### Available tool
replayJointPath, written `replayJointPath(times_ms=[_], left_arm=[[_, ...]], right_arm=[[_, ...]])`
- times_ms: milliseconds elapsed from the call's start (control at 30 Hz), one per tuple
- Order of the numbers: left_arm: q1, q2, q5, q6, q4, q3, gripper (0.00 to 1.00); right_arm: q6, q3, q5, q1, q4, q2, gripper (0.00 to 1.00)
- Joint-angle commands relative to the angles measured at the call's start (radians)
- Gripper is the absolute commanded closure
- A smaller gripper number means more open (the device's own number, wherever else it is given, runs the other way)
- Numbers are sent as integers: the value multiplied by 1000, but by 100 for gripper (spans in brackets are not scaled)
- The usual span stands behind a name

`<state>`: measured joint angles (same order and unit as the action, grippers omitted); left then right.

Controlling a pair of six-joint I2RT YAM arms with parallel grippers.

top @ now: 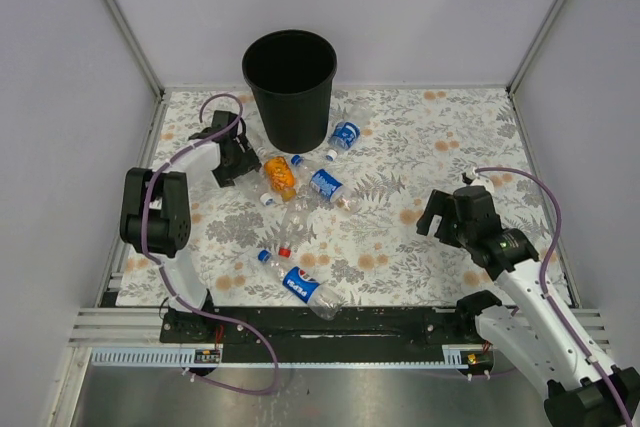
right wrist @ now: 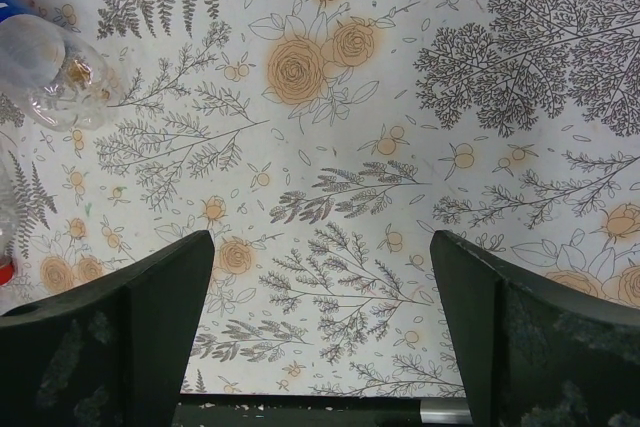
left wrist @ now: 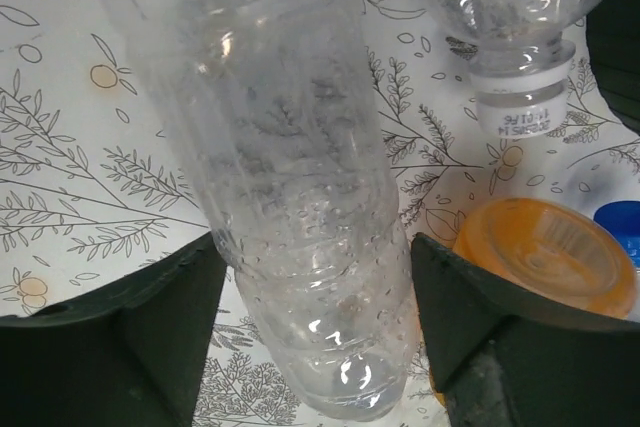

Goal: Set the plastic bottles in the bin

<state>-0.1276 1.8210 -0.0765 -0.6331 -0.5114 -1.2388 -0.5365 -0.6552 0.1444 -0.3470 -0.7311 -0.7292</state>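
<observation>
A tall black bin (top: 290,87) stands upright at the far side of the flower-patterned worktop (top: 430,137). Plastic bottles lie loose in front of it, among them an orange bottle (top: 280,177), a blue-labelled bottle (top: 326,185) and a red-capped bottle (top: 290,227). The left gripper (left wrist: 318,242) has its fingers on either side of a clear bottle (left wrist: 280,147), close against its walls, though I cannot tell whether they squeeze it. The right gripper (right wrist: 320,237) hangs well apart over the pattern, fingers spread wide and holding nothing.

Was walled in by plain pale panels (top: 400,7) on aluminium posts (top: 118,17); was evenly lit across a floral-patterned table (top: 430,137).
</observation>
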Motion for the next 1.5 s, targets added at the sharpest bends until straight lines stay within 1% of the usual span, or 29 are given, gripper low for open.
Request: replayJointPath(times_ms=[0, 100, 133, 167, 300, 400, 500, 600, 667, 833, 900, 1000, 1133, 1300, 1367, 1433, 1467], left_arm=[[13, -29, -40, -14, 65, 27, 29], [13, -89, -63, -14, 62, 55, 44], [13, -112, -72, -11, 54, 62, 48], [13, -142, -92, -4, 41, 65, 50], [13, -294, -201, 36, -2, 76, 51], [13, -420, -252, 87, -38, 32, 52], [2, -512, -235, 170, -30, -88, 53], [-21, -534, -210, 251, 8, -226, 54], [-59, -507, -210, 311, 45, -321, 55], [-141, -361, -230, 407, 96, -565, 56], [-165, -325, -232, 423, 155, -614, 56], [-204, -276, -224, 461, 290, -629, 57], [-233, -168, -221, 483, 358, -714, 58], [-239, -43, -218, 486, 494, -745, 58], [-239, 3, -215, 484, 533, -754, 58], [-239, 52, -220, 484, 524, -789, 56], [-239, 72, -226, 484, 519, -803, 51]], right_arm=[[-10, 12, -2, -6, -1, 30, 1], [-10, 11, -5, -6, -1, 25, 1], [-11, 11, -6, -4, -1, 22, 1], [-11, 8, -8, -6, -1, 21, 1], [-10, 6, -19, -6, 9, 5, 1], [-2, -4, -29, -6, 15, -15, 1], [3, -14, -32, -6, 24, -33, 0], [-6, -15, -40, -6, 38, -44, 1], [-11, -14, -45, -6, 42, -49, 1], [-23, -9, -40, -6, 35, -39, 1], [-29, -6, -34, -6, 30, -35, 1], [-39, -4, -29, -6, 21, -30, 1], [-46, 0, -31, -6, 24, -38, 1], [-59, 3, -46, -4, 42, -70, 0], [-63, 3, -52, -6, 53, -88, 0], [-65, 3, -49, -6, 64, -107, 1], [-66, 0, -52, -6, 68, -117, 1]])
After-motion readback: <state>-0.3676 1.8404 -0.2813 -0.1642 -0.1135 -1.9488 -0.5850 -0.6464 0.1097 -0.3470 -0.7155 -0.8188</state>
